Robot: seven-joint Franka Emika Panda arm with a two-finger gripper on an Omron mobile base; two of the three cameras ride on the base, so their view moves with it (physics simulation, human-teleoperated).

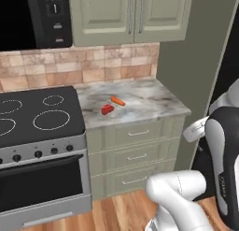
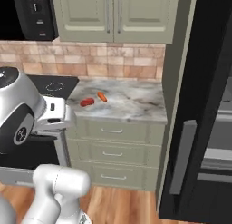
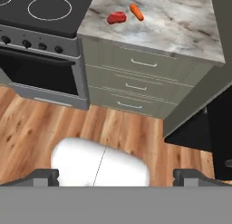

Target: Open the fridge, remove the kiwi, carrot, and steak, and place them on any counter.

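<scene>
On the marbled counter lie the red steak and, just behind it, the orange carrot. The black fridge stands right of the counter, one door swung out with its grey bar handle facing me and pale shelves showing behind it. My gripper hangs open and empty above the wooden floor, in front of the drawers and well short of the counter. The kiwi is out of view.
A black stovetop with its oven adjoins the counter on the left, under a black microwave. Sage-green wall cabinets hang above the counter. Three drawers sit below it. Wood floor lies in front.
</scene>
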